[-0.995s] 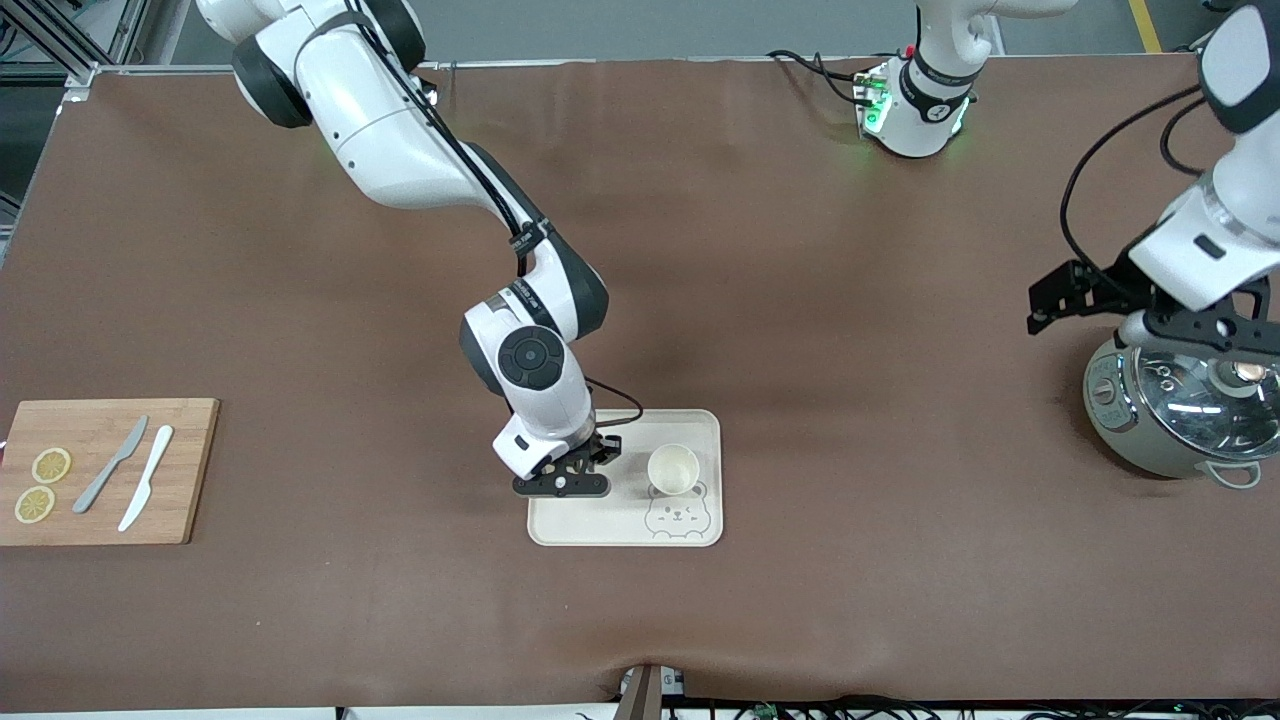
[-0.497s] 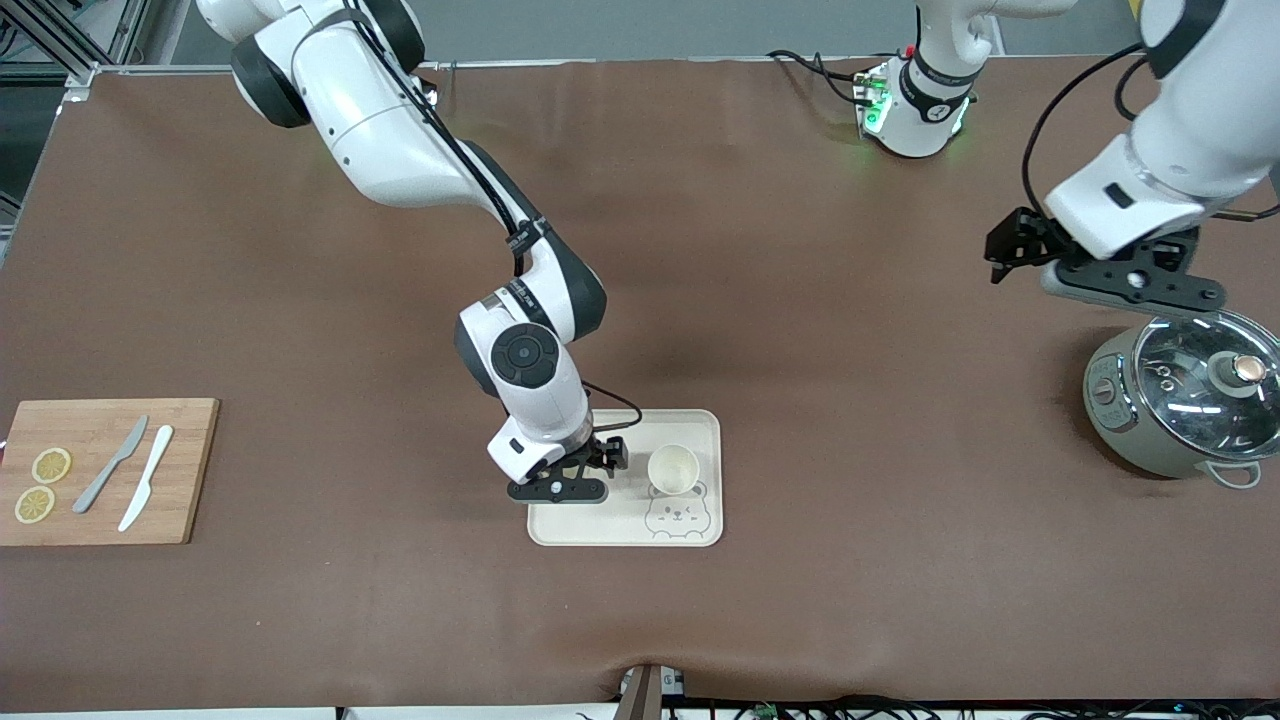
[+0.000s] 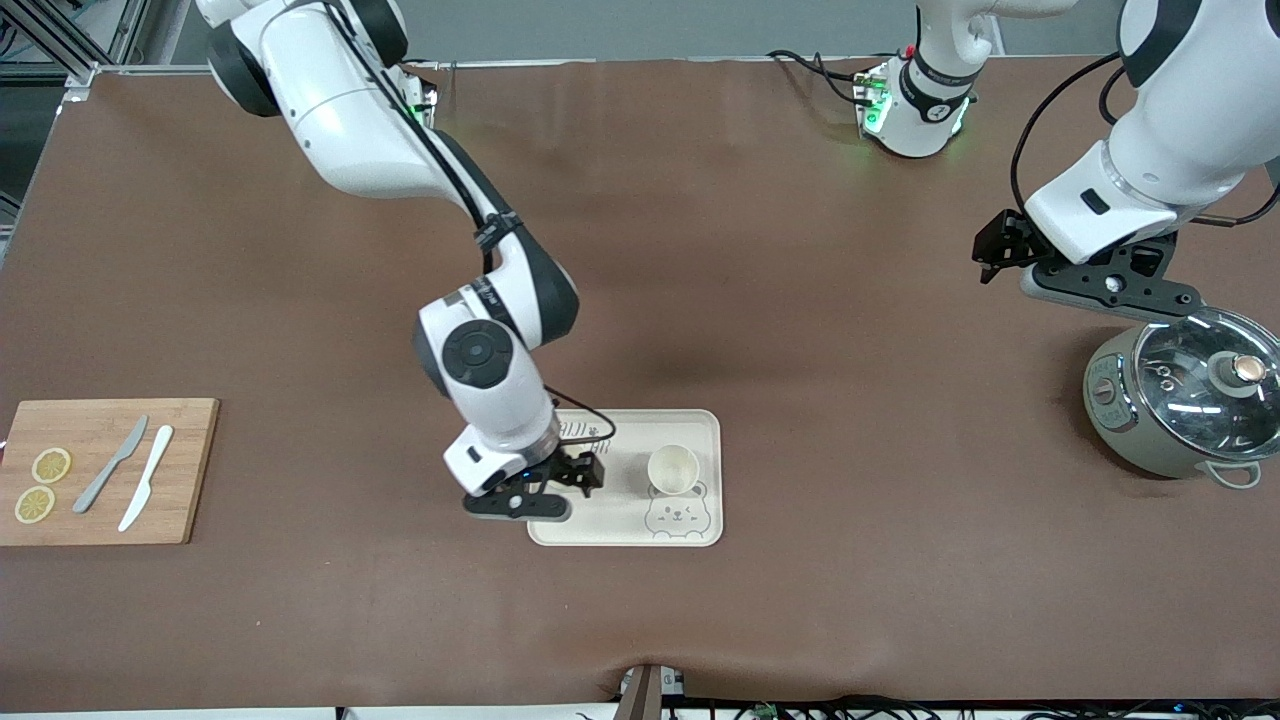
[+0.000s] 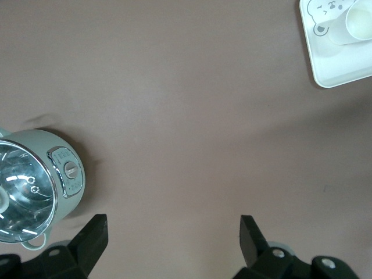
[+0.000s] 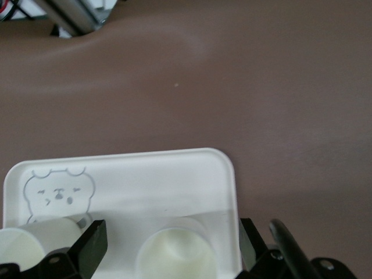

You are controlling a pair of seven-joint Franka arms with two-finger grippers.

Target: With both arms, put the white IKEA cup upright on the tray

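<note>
The cream tray (image 3: 600, 525) with the bear face lies on the brown table. One white cup (image 3: 673, 468) stands upright on it just beside the bear. In the right wrist view this cup (image 5: 32, 247) shows at the edge. That view also has a second white cup (image 5: 174, 258) upright on the tray (image 5: 174, 180). My right gripper (image 5: 172, 241) is open over this cup, with a gap on each side. From the front the right gripper (image 3: 580, 472) hides this cup. My left gripper (image 3: 1000, 250) hangs open and empty over bare table (image 4: 173, 232).
A grey-green pot (image 3: 1180, 400) with a glass lid stands at the left arm's end, seen too in the left wrist view (image 4: 29, 192). A wooden cutting board (image 3: 100, 520) with two knives and lemon slices lies at the right arm's end.
My right gripper has opened and shifted toward the right arm's end of the tray. The left gripper has come away from over the pot's lid.
</note>
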